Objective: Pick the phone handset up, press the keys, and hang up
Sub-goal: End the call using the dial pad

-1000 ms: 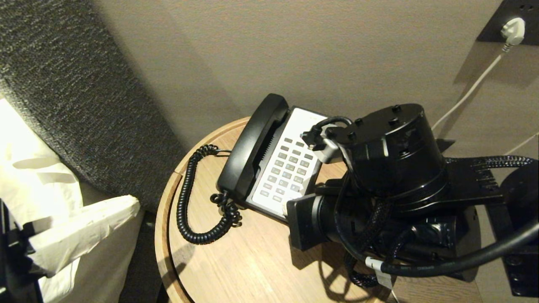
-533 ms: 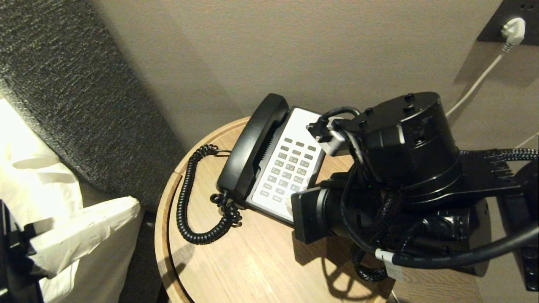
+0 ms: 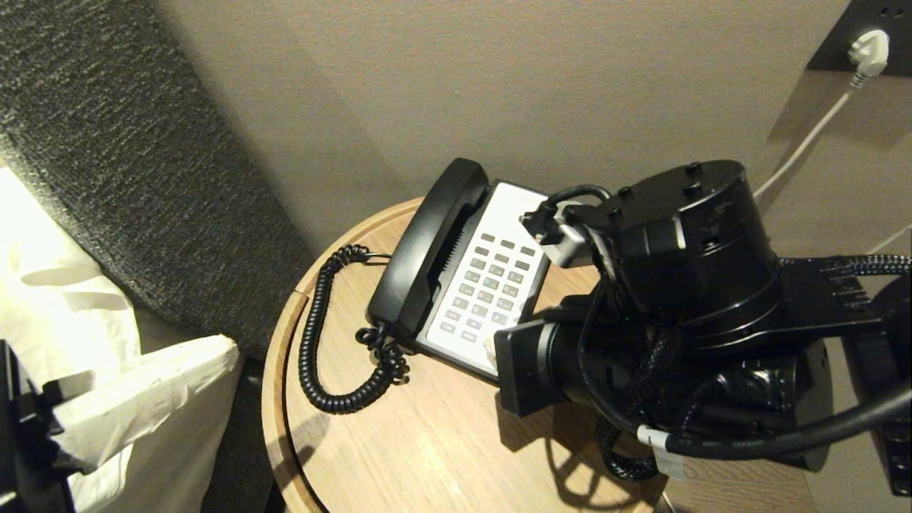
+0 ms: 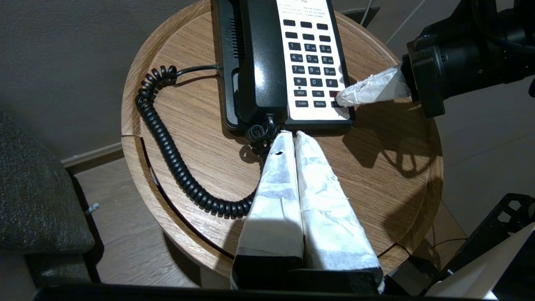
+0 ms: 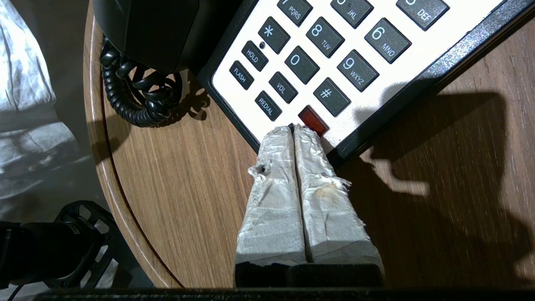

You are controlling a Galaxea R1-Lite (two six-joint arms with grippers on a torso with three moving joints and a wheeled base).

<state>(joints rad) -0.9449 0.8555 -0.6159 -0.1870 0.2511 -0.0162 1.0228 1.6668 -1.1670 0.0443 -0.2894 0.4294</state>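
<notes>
Right claw (image 5: 294,127) held almost still, tape-wrapped tips pressed together, perhaps touching glossy keypad (image 5: 334,62).

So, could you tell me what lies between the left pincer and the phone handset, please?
In the left wrist view, the shut left pincer points at the handset's near end; only the coiled cord's small bunched loops lie between them on the wooden table.

From the head view I lose the white keypad's lower right corner (image 3: 499,349) behind the bulky black right arm (image 3: 670,313). The key under my tape-wrapped right gripper (image 5: 294,127) is covered. The black handset's top (image 4: 259,8) is cropped.
</notes>
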